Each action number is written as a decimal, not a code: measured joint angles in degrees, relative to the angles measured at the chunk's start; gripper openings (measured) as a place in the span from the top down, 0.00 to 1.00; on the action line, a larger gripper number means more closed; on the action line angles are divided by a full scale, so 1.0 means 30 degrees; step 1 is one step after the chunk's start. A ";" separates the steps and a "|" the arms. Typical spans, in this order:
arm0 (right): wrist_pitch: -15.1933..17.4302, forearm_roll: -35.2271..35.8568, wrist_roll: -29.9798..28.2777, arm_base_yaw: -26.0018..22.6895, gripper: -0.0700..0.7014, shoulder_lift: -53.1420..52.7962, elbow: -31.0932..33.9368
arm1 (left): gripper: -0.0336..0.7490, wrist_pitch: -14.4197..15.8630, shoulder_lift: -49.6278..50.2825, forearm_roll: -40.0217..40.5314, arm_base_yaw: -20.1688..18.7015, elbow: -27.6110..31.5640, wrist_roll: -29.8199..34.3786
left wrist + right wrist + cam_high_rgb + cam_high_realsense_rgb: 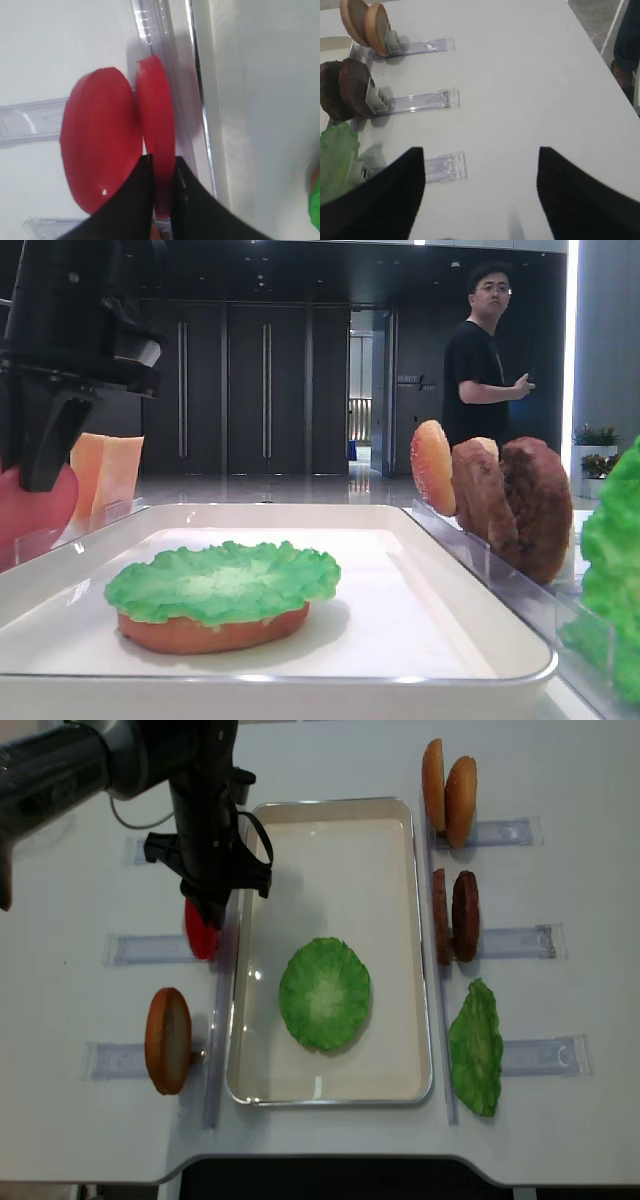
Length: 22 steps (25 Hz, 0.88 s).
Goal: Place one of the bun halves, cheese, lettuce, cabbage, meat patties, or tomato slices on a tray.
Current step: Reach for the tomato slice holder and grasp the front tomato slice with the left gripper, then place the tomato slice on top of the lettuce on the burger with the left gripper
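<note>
My left gripper is shut on a red tomato slice that stands on edge in a clear holder just left of the white tray. A second tomato slice leans beside it, outside the fingers. From overhead the left gripper hangs right over the tomato slices. A lettuce leaf lies on a bun half inside the tray. My right gripper is open above bare table with nothing between its fingers.
Right of the tray, clear holders carry bun halves, meat patties and another lettuce leaf. A bun half stands at the front left. Bare table lies under my right gripper. A man stands behind the table.
</note>
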 joint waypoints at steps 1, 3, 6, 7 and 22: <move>0.0000 0.0000 0.0000 0.0000 0.32 0.0000 0.0000 | 0.89 0.0000 0.0000 0.0000 0.0000 0.0000 0.0000; 0.0000 0.0000 0.0000 0.0000 0.32 0.0000 0.0000 | 0.89 0.0000 0.0000 -0.0097 0.0000 0.0000 0.0000; 0.0000 0.0000 0.0000 0.0000 0.32 0.0000 0.0000 | 0.89 0.0000 0.0000 -0.0356 0.0000 0.0000 0.0054; 0.0000 0.0000 0.0000 0.0000 0.32 0.0000 0.0000 | 0.89 0.0000 0.0000 -0.0482 0.0000 0.0000 0.0137; 0.0000 0.0000 0.0000 0.0000 0.32 0.0000 0.0000 | 0.89 0.0022 -0.1591 -0.1808 0.0109 0.0089 0.0822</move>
